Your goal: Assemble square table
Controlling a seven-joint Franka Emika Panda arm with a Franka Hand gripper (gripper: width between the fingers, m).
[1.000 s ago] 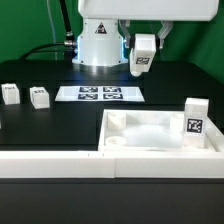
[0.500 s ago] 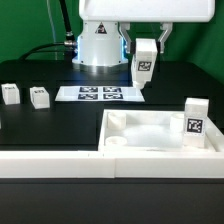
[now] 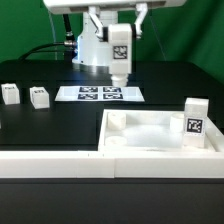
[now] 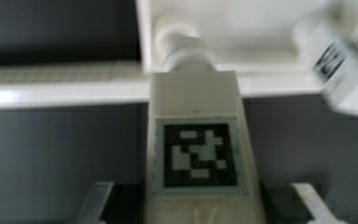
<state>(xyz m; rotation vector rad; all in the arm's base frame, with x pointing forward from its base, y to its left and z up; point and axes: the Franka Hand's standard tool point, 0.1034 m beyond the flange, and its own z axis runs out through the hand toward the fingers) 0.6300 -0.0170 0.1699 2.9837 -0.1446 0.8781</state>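
Note:
My gripper (image 3: 120,32) is shut on a white tagged leg (image 3: 120,58) and holds it upright in the air, above the marker board's far edge. In the wrist view the leg (image 4: 197,120) fills the middle between my fingers (image 4: 101,200), pointing toward a round corner socket (image 4: 179,45) of the table top. The white square table top (image 3: 150,150) lies at the front of the exterior view's right, rim up. Another leg (image 3: 194,118) stands at its right corner. Two more legs (image 3: 11,94) (image 3: 39,97) sit on the table at the left.
The marker board (image 3: 100,94) lies flat behind the table top. A long white bar (image 3: 50,160) runs along the front edge. The robot base (image 3: 95,48) stands at the back centre, with cables to its left.
My gripper has swung toward the exterior view's left with the leg and turned about its axis. The leg now hangs over the marker board's right end instead of beyond it.

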